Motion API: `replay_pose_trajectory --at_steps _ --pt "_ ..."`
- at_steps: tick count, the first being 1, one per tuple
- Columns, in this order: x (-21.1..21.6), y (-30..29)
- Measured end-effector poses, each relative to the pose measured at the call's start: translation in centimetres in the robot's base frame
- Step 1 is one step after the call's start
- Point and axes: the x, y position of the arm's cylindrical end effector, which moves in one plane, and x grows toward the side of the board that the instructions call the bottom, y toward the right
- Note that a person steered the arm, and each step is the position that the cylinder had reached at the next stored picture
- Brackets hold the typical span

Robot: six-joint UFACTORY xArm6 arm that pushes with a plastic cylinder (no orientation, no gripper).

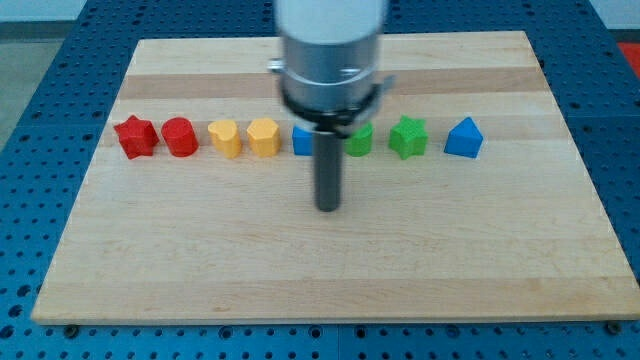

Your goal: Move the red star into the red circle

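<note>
At view's left, red star (135, 137) just left of red circle (180, 137); orientation unclear

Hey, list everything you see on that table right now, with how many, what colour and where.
Red star block: one, red, far left of the row.
Red circle block: one, red, just right of the star; whether they touch is unclear.
Yellow blocks: two, yellow, a heart and a hexagon, left of centre.
Blue block: one, blue, partly hidden behind the rod.
Green block: one, green, partly hidden, right of the rod.
Green star block: one, green, further right.
Blue triangular block: one, blue, right end of the row.
Wooden board: one, light wood, on a blue perforated table.
My tip: one, dark rod end, below the row's middle, touching no block.
</note>
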Motion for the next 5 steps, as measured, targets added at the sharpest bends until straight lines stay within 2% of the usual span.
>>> replay_pose_trajectory --at_steps 2,3,4,5 --pt "-0.5 -14.9" --pt "-2.6 -22.2" --pt "-4.4 -26.9" --pt "-4.9 -26.9"
